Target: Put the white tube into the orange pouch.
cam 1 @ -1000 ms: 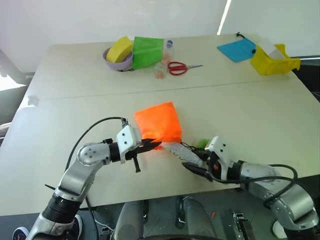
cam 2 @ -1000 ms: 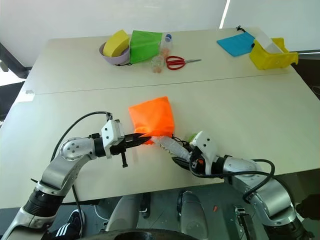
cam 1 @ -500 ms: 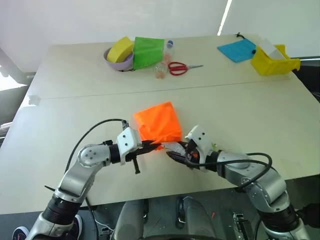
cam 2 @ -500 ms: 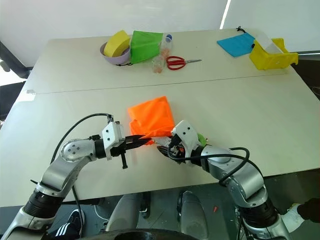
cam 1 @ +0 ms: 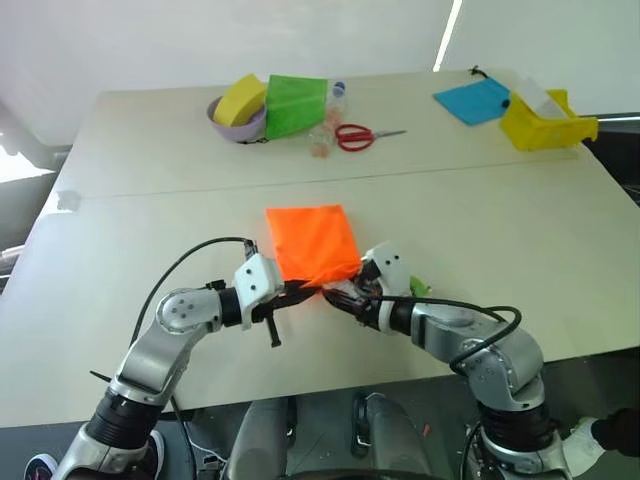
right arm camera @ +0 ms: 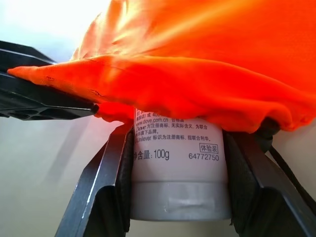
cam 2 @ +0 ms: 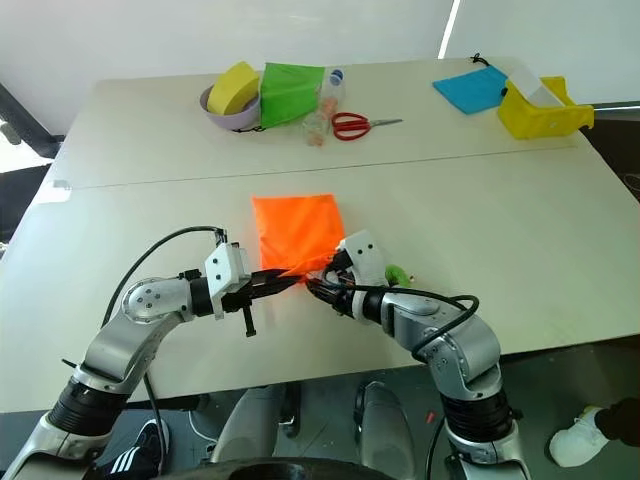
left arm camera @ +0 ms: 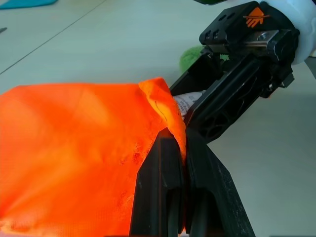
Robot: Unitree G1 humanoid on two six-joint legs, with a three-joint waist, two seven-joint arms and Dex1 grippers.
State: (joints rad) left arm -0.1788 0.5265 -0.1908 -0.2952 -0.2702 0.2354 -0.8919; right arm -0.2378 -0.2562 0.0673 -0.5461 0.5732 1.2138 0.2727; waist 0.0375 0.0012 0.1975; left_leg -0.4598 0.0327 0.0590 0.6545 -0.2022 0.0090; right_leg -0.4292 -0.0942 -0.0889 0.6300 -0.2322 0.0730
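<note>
Your white tube [right arm camera: 177,170] sits clamped between the two fingers of the right gripper [cam 2: 325,290], cap end toward the wrist, its front half already under the lip of the orange pouch [cam 2: 296,230]. You hold it by the flat sides near the cap, so the free end can slide in without the fingers meeting the cloth first. The pouch lies flat on the table [cam 2: 500,220], its open end toward you at 6 o'clock and its closed end at 12. The left gripper [cam 1: 300,293], at 9 o'clock of the tube, has its fingers pressed together on the upper edge of the pouch's mouth, lifting that edge into a small tent; that is what keeps the opening up for the tube. The green fuzzy thing on the table lies just at 3 o'clock of the right gripper, clear of the mouth. Judging from this, insertion is partly done; keep the left pinch firm and push along the pouch toward 12.
</note>
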